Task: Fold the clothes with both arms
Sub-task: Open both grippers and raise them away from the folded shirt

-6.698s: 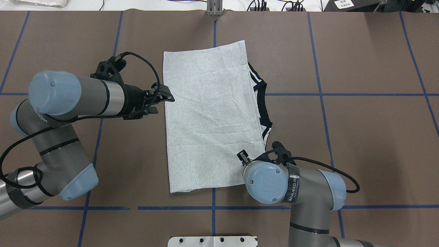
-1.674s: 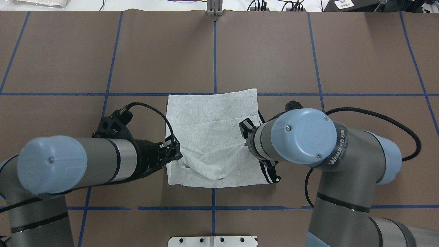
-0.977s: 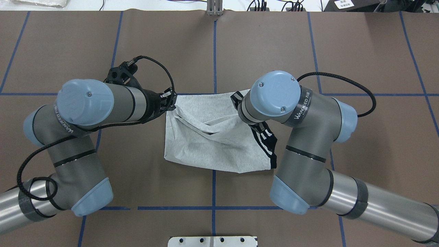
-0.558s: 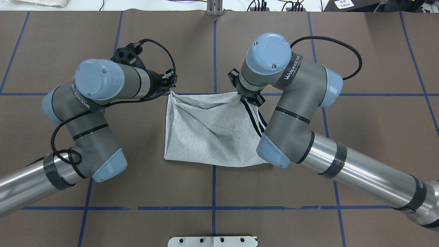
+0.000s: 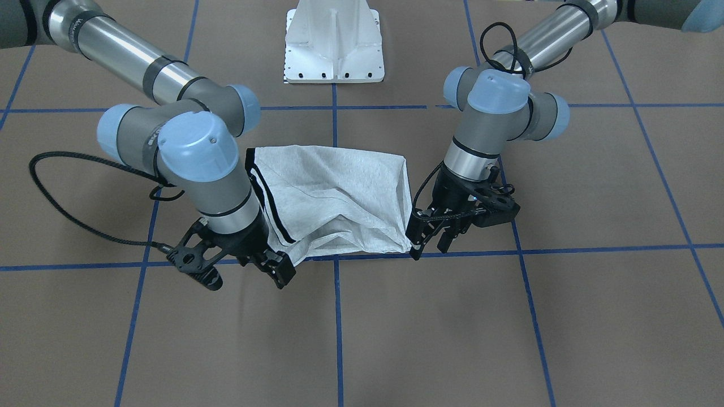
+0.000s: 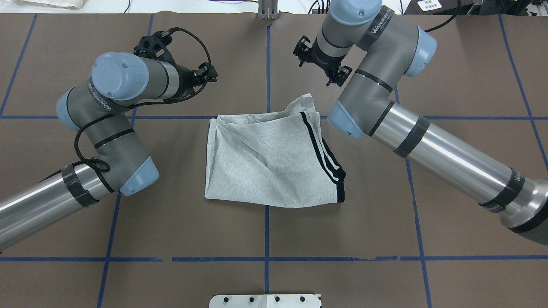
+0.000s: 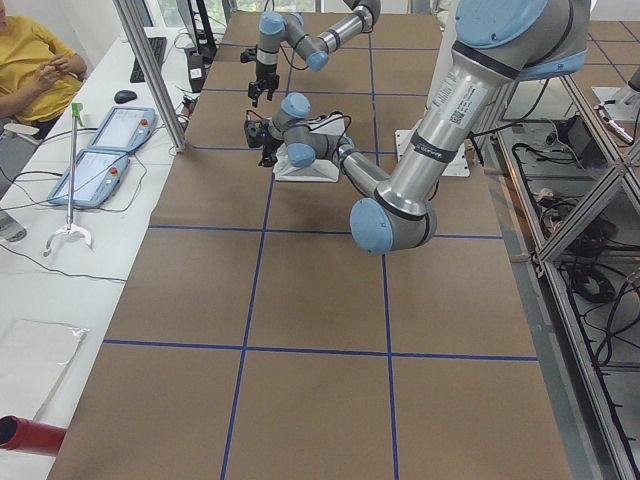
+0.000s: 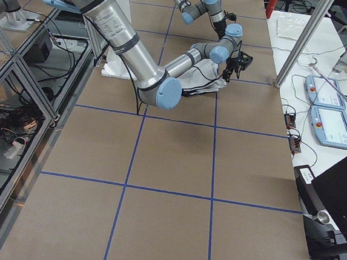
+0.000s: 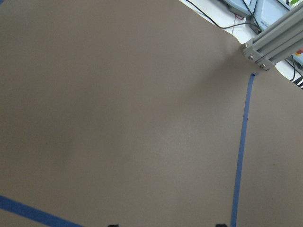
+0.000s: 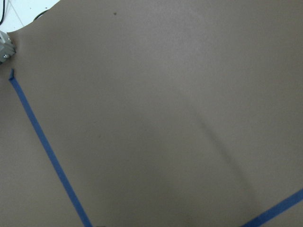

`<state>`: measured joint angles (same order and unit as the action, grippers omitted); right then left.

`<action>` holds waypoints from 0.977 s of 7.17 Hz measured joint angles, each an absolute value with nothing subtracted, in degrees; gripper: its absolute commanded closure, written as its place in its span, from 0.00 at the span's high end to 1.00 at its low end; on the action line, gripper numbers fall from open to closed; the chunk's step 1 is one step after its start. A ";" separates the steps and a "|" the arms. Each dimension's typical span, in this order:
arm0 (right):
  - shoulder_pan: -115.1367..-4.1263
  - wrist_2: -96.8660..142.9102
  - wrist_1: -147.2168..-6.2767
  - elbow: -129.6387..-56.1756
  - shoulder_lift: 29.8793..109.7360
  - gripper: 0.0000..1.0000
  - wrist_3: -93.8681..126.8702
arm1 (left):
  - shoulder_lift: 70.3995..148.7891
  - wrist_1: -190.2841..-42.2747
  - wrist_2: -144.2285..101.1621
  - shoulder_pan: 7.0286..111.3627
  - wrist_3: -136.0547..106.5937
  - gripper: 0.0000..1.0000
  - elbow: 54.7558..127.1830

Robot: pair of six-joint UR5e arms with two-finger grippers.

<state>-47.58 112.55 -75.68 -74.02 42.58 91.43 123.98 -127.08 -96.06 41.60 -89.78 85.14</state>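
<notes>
The grey T-shirt (image 6: 265, 167) lies folded and rumpled at the table's middle, plain side up, with its black-white striped trim (image 6: 319, 152) along the right edge. It also shows in the front-facing view (image 5: 334, 192). My left gripper (image 6: 209, 76) is open and empty, past the shirt's far left corner. In the front-facing view it (image 5: 430, 244) stands close beside that corner. My right gripper (image 6: 336, 73) is open and empty, past the far right corner, and also shows in the front-facing view (image 5: 271, 265). Both wrist views show only bare table.
The brown table (image 6: 449, 171) carries a grid of blue tape lines. The white pedestal (image 6: 265, 300) stands at the near edge and an aluminium post (image 6: 267, 10) at the far edge. A seated person (image 7: 35, 60) and two pendants (image 7: 100, 150) are beyond the far side.
Both grippers carried the shirt's near edge over to its far edge, folding it in half. They then let go and moved further away from the robot, off the cloth.
</notes>
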 measured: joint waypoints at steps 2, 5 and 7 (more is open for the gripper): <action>-49.12 113.39 -75.50 -73.04 44.08 1.00 86.95 | 123.72 -127.21 -97.14 42.13 -86.91 0.71 85.21; -50.33 114.80 -75.32 -74.17 46.66 1.00 85.97 | 123.52 -127.17 -104.14 41.93 -86.42 0.51 85.18; -51.15 116.25 -75.38 -75.98 48.10 1.00 85.88 | 122.73 -127.19 -109.20 40.13 -86.63 0.42 84.98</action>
<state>-51.15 116.25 -75.38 -75.98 48.10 85.88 122.73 -127.19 -109.20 40.13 -86.63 84.98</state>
